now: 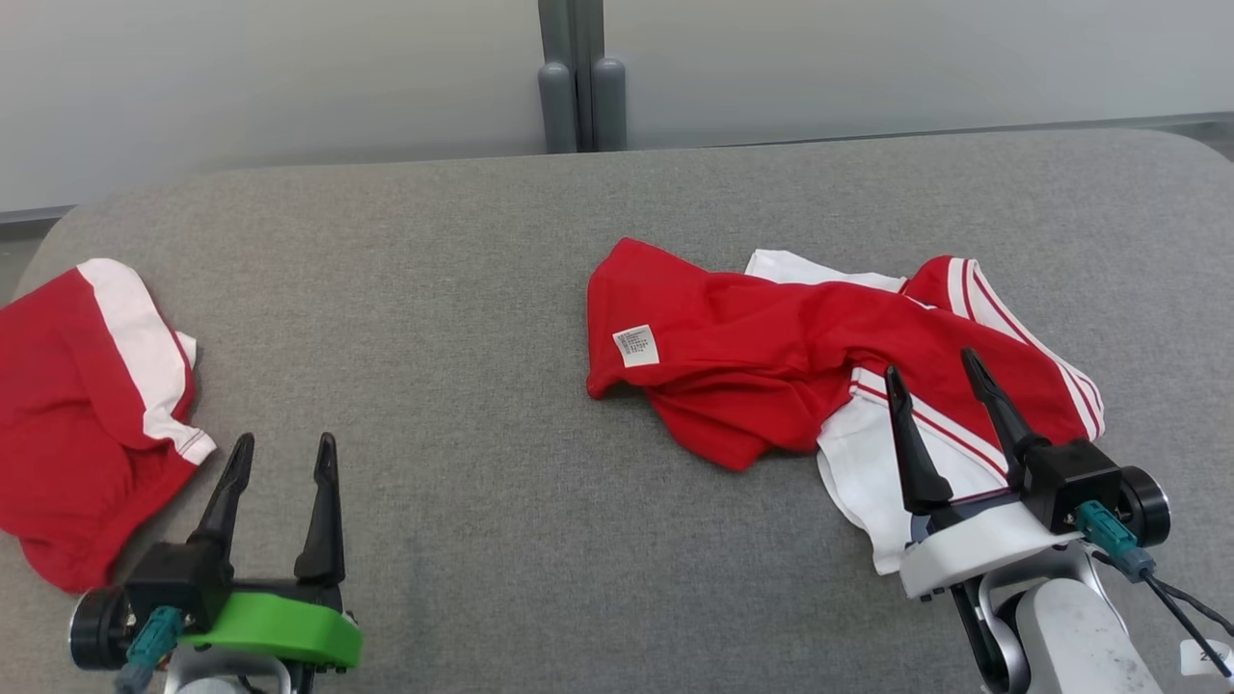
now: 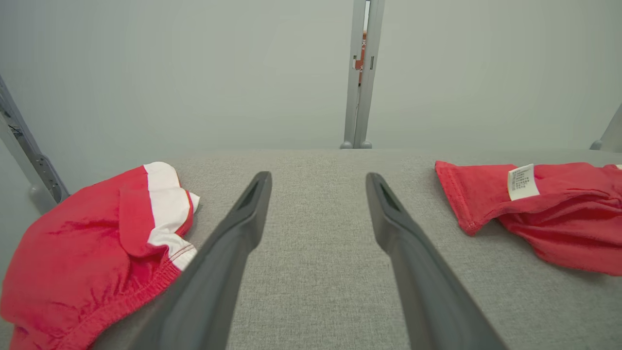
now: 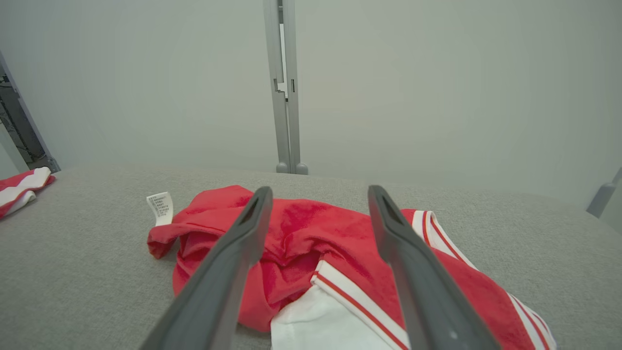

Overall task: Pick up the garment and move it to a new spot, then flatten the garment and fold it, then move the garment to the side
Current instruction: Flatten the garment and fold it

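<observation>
- Garment (image 1: 762, 357): crumpled red/white shirt on the grey padded table (image 1: 463, 289), right of centre. Long axis runs approx. left–right, w/ the care label (image 1: 636, 345) end at left and the striped end at right.
- R gripper (image 1: 929, 363): fingers apart, nothing between them. It sits over the garment's near-right part, above the white striped cloth. Fingers point away from the robot, i.e. across the long axis. Contact w/ cloth: none.
- L gripper (image 1: 286, 440): fingers apart, empty, over bare table. Garment lies well apart to its right. Red/white shorts (image 1: 87, 414) sit just beside it on its left.
- Judgement: R arm is clearly nearer and pick-up isn't done yet. Grasp prob. needs only a short drop onto the cloth beneath. L arm wouldn't have to cross over to reach the label end.
</observation>
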Controlling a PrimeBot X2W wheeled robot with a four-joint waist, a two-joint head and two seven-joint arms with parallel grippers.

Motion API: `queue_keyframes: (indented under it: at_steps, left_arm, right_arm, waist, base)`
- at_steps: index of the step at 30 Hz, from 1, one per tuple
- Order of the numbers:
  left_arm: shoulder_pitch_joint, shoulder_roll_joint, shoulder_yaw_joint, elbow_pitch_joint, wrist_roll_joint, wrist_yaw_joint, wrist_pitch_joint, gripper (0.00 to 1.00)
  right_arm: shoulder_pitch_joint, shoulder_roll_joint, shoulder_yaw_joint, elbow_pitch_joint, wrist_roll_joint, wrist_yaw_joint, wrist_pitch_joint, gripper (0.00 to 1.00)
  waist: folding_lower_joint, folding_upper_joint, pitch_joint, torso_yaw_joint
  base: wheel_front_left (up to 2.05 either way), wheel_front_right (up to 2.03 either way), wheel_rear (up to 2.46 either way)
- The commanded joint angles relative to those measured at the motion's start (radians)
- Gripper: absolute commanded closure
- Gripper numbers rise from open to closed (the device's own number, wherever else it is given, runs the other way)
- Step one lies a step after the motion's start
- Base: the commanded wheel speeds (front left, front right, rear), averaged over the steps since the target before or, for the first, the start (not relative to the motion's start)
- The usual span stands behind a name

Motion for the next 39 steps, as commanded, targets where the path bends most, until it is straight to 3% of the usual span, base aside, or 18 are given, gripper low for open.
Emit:
queue_keyframes:
  at_steps: [1, 22, 35, 36, 37, 39]
  left_arm:
    - [-0.036, 0.018, -0.016, 0.01, -0.006, 0.001, -0.003, 0.0]
    - [-0.363, 0.123, -0.456, 0.284, -0.105, 0.001, -0.002, 0.0]
    - [-0.471, 0.152, -0.554, 0.429, -0.179, 0.001, -0.002, 0.0]
    - [-0.477, 0.151, -0.557, 0.436, -0.183, 0.001, -0.002, 0.04]
    - [-0.484, 0.15, -0.558, 0.448, -0.19, 0.001, -0.002, 0.52]
    - [-0.495, 0.148, -0.559, 0.465, -0.197, 0.001, -0.002, 1.0]
  right_arm:
    - [0.007, 0.001, 0.003, -0.004, 0.002, -0.002, -0.003, 0.0]
    - [-0.061, 0.004, 0.012, -0.028, 0.039, -0.002, -0.003, 0.0]
    - [-0.079, 0.004, 0.011, -0.043, 0.051, -0.002, -0.003, 0.0]
    - [-0.08, 0.004, 0.011, -0.044, 0.051, -0.002, -0.003, 0.0]
    - [-0.082, 0.004, 0.01, -0.045, 0.052, -0.002, -0.003, 0.0]
    - [-0.084, 0.004, 0.01, -0.047, 0.052, -0.002, -0.003, 0.0]
  waist:
    - [0.0, 0.0, 0.009, -0.011]
    - [0.0, 0.0, 0.16, -0.188]
    - [0.0, 0.0, 0.21, -0.242]
    - [0.0, 0.0, 0.212, -0.243]
    - [0.0, 0.0, 0.214, -0.244]
    - [0.0, 0.0, 0.218, -0.246]
  base:
    - [0.0, 0.0, 0.0]
    - [0.0, 0.0, 0.0]
    - [0.0, 0.0, 0.0]
    - [0.0, 0.0, 0.0]
    - [0.0, 0.0, 0.0]
    - [0.0, 0.0, 0.0]
